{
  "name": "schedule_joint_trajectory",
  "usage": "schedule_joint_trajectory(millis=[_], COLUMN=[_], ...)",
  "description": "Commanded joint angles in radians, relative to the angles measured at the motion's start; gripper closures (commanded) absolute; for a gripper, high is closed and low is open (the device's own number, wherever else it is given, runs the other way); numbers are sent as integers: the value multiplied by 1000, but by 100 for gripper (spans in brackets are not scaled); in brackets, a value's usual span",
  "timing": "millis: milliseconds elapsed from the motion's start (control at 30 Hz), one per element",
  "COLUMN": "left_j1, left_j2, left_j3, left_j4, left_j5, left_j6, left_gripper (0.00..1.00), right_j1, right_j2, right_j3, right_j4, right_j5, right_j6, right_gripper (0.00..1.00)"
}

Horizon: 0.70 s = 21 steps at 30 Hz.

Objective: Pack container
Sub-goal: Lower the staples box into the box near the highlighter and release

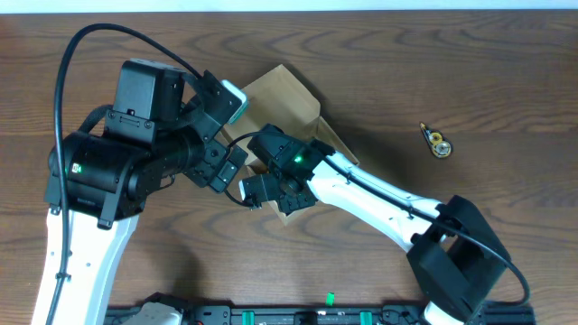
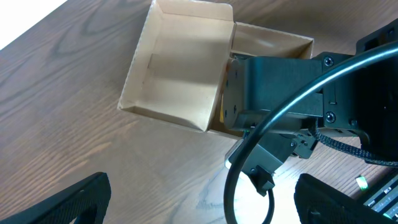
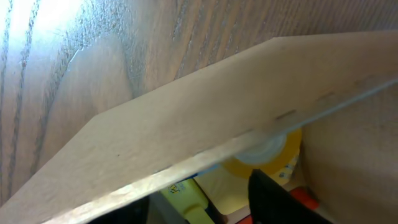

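Note:
The tan cardboard container [image 1: 287,97] lies at the table's middle with its flap lid open toward the back. In the left wrist view the lid [image 2: 177,68] is folded out and the box body [image 2: 273,41] lies mostly under the right arm. My right gripper [image 1: 271,192] is down in the box body, fingers apart [image 3: 199,205]. Past the box wall [image 3: 186,130] it sees a yellow tape roll [image 3: 273,155], a yellow marker [image 3: 186,190] and a pale yellow pad [image 3: 233,190]. My left gripper [image 2: 199,205] is open and empty, high over the table beside the box.
A small yellow and black item [image 1: 437,143] lies on the wood table at the right. The left arm's body [image 1: 117,162] crowds the box's left side. A black cable [image 2: 249,168] from the right arm loops in front of the left wrist camera.

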Motion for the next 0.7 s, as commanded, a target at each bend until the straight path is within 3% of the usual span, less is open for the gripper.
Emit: schedule_joint_trajectory(millis=[0, 367, 533, 667], left_j1=[1, 1, 1, 1], left_j2=[1, 1, 1, 1], left_j3=[16, 16, 16, 16], left_j4=[-3, -3, -3, -3], left_j5=[-6, -6, -6, -6], left_j6=[6, 6, 6, 6], left_gripper=[5, 5, 5, 5], right_j1=[12, 12, 10, 9], right_j2=[-26, -68, -152, -197], right_j3=[1, 1, 1, 1], right_j4=[-4, -4, -32, -53], right_j5=[3, 3, 8, 69], right_j6=[-3, 76, 74, 74], right_gripper=[46, 43, 30, 24])
